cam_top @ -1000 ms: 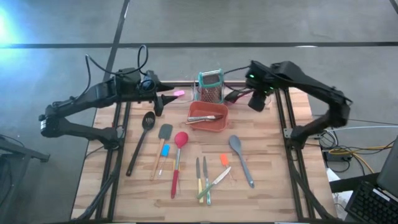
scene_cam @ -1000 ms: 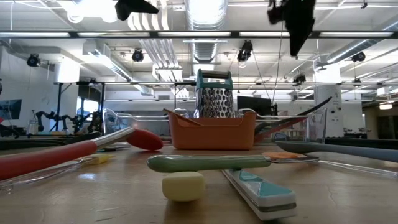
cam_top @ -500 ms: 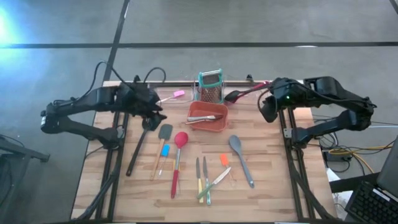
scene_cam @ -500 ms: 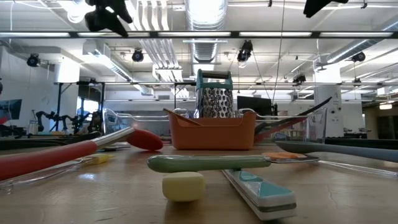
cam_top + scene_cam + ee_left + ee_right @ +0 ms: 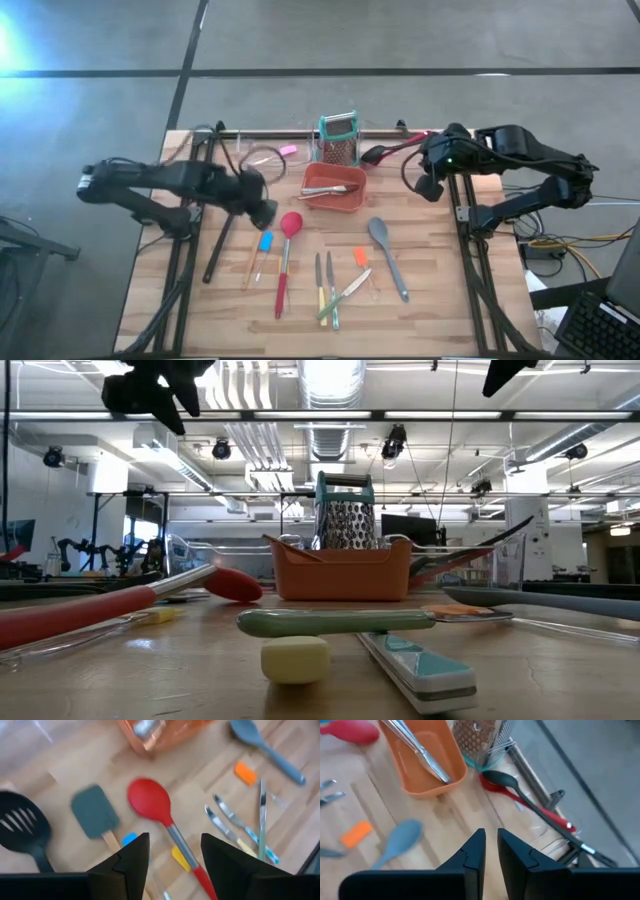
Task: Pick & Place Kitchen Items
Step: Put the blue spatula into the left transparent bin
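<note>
**Op:** Since half a sec ago my left gripper [image 5: 262, 210] has swung in from the left-rear area toward mid-table; it now hangs above the grey spatula [image 5: 94, 813], fingers apart, nothing in them. Right gripper [image 5: 428, 186] has risen and shifted sideways, parked inside the right edge near the rear, fingers nearly together and empty.

**Desk:** Where's the work?

**Op:** Red spoon [image 5: 286, 252], blue scraper [image 5: 265, 242], knives [image 5: 326, 285], orange scraper [image 5: 359, 257] and grey spoon [image 5: 388, 255] lie spread across the middle toward the front edge. Black slotted spoon [image 5: 226, 228] sits left of them. Bin [image 5: 336, 203] stands rear-centre, w/ metal utensils [image 5: 326, 188] already inside, grater [image 5: 339, 139] just behind it.

**Desk:** Risks?

**Op:** Crowding, I'd say. Spatula, red spoon and black spoon lie close, so a wide-open descent could nudge a neighbour or pinch two at once. Flat handles may slip from a shallow grip. Swinging to the bin, a long handle could clip its rim or the grater.
</note>
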